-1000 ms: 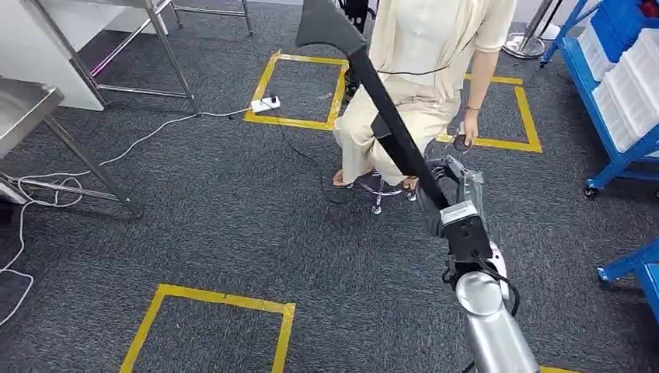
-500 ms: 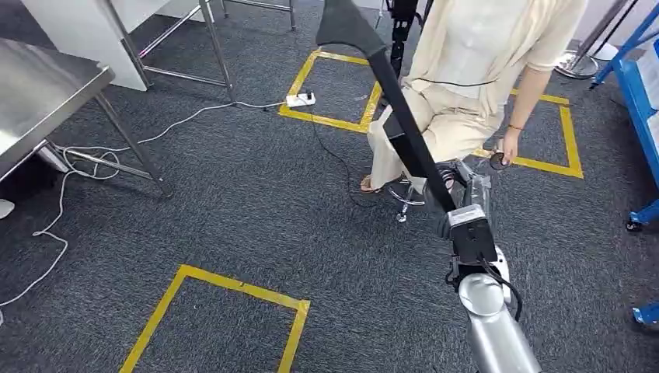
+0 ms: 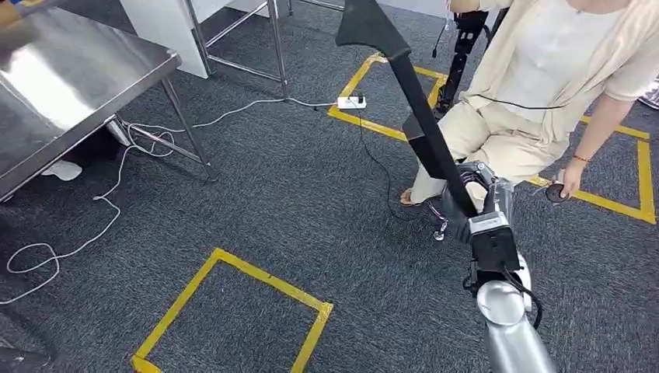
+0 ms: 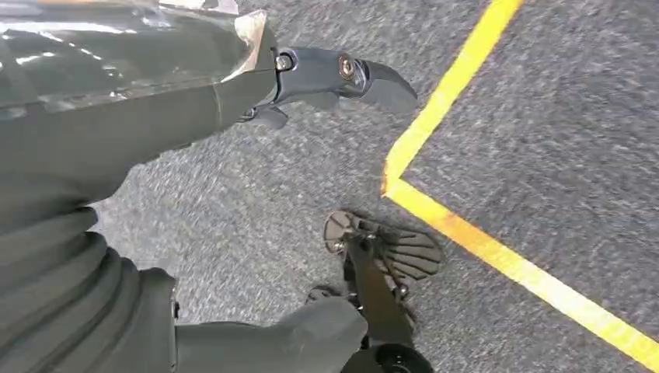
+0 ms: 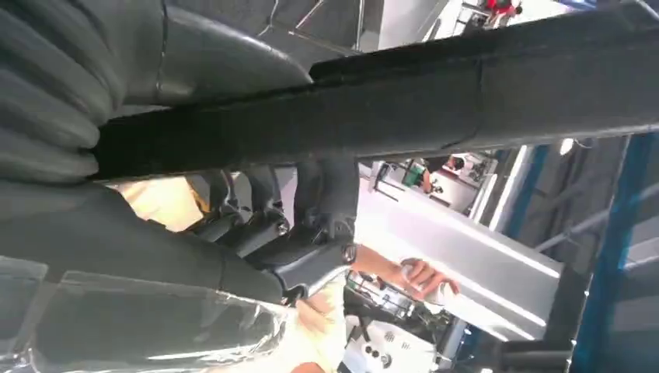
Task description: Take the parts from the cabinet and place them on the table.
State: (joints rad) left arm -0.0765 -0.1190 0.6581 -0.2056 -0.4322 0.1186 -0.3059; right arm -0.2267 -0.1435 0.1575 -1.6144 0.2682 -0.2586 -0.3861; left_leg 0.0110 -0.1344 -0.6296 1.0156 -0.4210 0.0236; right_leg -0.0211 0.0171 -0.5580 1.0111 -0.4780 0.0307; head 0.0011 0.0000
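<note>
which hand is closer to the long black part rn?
Right. The right hand grips the long black flat-headed part near its lower end, fingers wrapped round the shaft. The left hand hangs over the grey carpet, holding nothing, apart from the part.

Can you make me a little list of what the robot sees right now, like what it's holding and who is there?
holding: right hand grips a long black part that sticks up and away from the robot
other hand: left hand holds nothing, fingers apart, hanging above the carpet
table: steel table off to the robot's left, on thin legs
person: a person in light clothes sits just behind the black part
floor: dark grey carpet with yellow tape squares, a white cable and a power strip
</note>
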